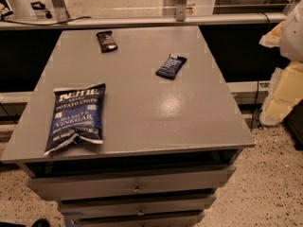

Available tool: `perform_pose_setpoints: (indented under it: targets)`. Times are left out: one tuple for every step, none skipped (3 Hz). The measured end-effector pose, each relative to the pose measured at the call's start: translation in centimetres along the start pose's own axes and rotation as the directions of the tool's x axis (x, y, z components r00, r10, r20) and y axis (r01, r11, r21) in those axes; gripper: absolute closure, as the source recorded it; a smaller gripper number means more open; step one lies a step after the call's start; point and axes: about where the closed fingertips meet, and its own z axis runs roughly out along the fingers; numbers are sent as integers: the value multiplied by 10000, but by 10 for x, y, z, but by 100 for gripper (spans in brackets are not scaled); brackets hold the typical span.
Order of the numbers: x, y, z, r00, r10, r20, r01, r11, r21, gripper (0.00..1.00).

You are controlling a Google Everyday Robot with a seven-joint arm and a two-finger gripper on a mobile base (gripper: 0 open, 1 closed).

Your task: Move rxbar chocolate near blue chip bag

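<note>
The rxbar chocolate (106, 41), a small flat black wrapper, lies at the far edge of the grey table (156, 108), left of centre. The blue chip bag (75, 117), a large dark blue Kettle bag with white lettering, lies at the front left of the table. The two are far apart. My pale, cream-coloured gripper shows at the right edge of the camera view, off the table's right side and away from both objects.
A small navy blue bar wrapper (171, 65) lies at the table's back right of centre. The table has drawers (135, 186) below its front edge. A rail (142, 21) runs behind the table. The floor is speckled.
</note>
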Motion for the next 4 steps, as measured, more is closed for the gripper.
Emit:
perform_pose_setpoints:
  targets:
    - [0, 0, 0, 10000, 0, 1, 0, 10000, 2, 0]
    - [-6, -9, 8, 9987, 165, 480, -176, 9996, 216, 0]
    - [-29, -39, 34, 9853, 518, 1626, -615, 9966, 555, 0]
    - [-69, -83, 64, 9530, 696, 2948, -1002, 9909, 901, 0]
